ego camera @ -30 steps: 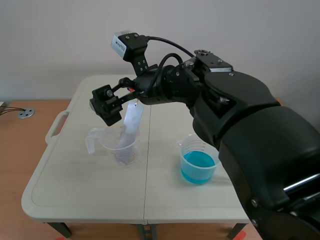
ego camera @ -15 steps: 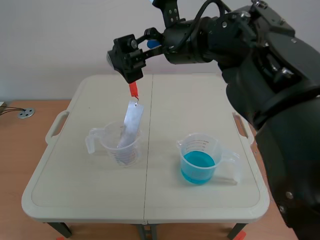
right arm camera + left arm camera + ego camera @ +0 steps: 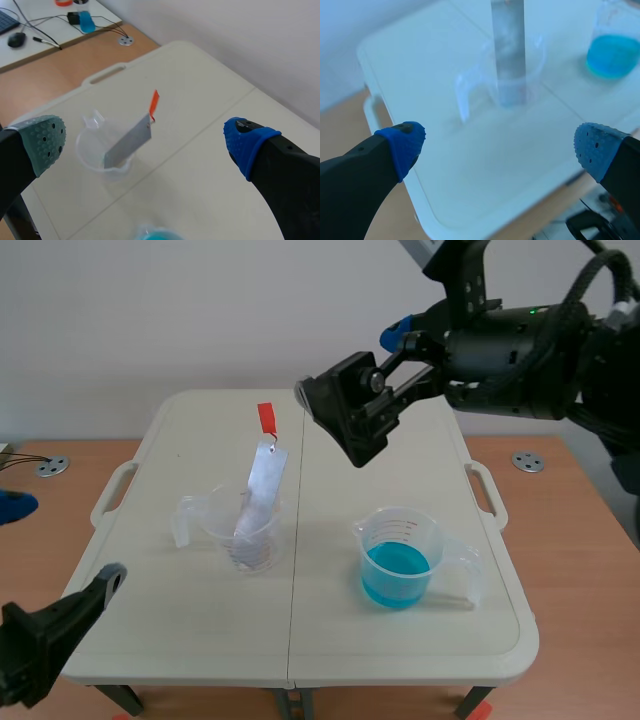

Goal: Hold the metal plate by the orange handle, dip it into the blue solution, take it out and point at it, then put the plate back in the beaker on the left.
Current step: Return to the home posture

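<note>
One metal plate (image 3: 262, 502): leaning in left beaker (image 3: 240, 530), long axis near upright, orange handle (image 3: 266, 419) topmost. My right gripper (image 3: 355, 400): fingers apart, empty, raised beside the handle; left gripper (image 3: 500, 146), also apart, lies lower and farther.

We see a thin rectangular metal plate (image 3: 262, 495), its grey face dull and satiny rather than mirror-bright, topped by a small matt orange handle (image 3: 266, 419). It stands in a clear, glossy plastic beaker (image 3: 240, 530). A second clear plastic beaker (image 3: 400, 535) holds smooth blue solution (image 3: 396, 575). The cream plastic table (image 3: 180, 600) looks smooth and matt, and the brown surface (image 3: 570, 510) around it looks like wood. The right gripper (image 3: 145, 141) is matt black plastic, its pads (image 3: 47, 140) rubbery and dotted.
</note>
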Robot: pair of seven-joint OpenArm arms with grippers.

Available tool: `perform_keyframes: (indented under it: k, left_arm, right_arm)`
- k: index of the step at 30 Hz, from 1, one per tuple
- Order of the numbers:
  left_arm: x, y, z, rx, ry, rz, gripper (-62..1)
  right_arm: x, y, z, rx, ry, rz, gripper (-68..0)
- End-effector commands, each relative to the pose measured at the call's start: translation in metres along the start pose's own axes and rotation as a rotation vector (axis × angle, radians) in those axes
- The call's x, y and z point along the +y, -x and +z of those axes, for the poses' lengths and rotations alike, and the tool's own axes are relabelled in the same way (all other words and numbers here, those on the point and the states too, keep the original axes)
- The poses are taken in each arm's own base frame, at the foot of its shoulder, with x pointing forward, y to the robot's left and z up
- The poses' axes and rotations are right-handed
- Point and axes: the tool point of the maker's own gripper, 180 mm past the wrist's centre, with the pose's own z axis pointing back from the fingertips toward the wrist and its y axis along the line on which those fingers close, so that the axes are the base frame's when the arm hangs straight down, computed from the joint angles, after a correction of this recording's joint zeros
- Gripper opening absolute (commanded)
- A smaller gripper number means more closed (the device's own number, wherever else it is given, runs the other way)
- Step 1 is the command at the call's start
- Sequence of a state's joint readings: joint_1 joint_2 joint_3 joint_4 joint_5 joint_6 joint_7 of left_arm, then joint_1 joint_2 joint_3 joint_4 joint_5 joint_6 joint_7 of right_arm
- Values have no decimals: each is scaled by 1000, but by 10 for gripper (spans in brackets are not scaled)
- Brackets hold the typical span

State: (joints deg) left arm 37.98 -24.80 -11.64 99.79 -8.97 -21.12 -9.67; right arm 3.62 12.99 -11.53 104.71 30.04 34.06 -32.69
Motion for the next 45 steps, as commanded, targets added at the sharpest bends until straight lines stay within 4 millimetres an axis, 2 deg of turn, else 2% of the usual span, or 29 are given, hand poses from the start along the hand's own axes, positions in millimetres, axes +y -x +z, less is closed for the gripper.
perform_keyframes:
  k: [1,6,14,21,27,45]
  left_arm:
    - [-9,-15,-5,-47,17,6,14]
    - [-27,-43,-16,-122,41,7,14]
    - [-48,-56,-24,-184,69,48,14]
    - [-47,-71,-33,-235,77,32,14]
    - [-45,-75,-35,-248,73,22,14]
    - [-45,-75,-35,-247,73,22,14]
  right_arm:
    - [0,-5,9,-21,4,9,-12]
    - [7,6,35,-5,3,-34,-12]
    - [17,32,64,50,24,-103,-12]
    - [22,47,84,78,39,-127,-12]
    - [29,51,91,63,27,-145,-12]
    - [29,51,91,62,28,-145,-12]
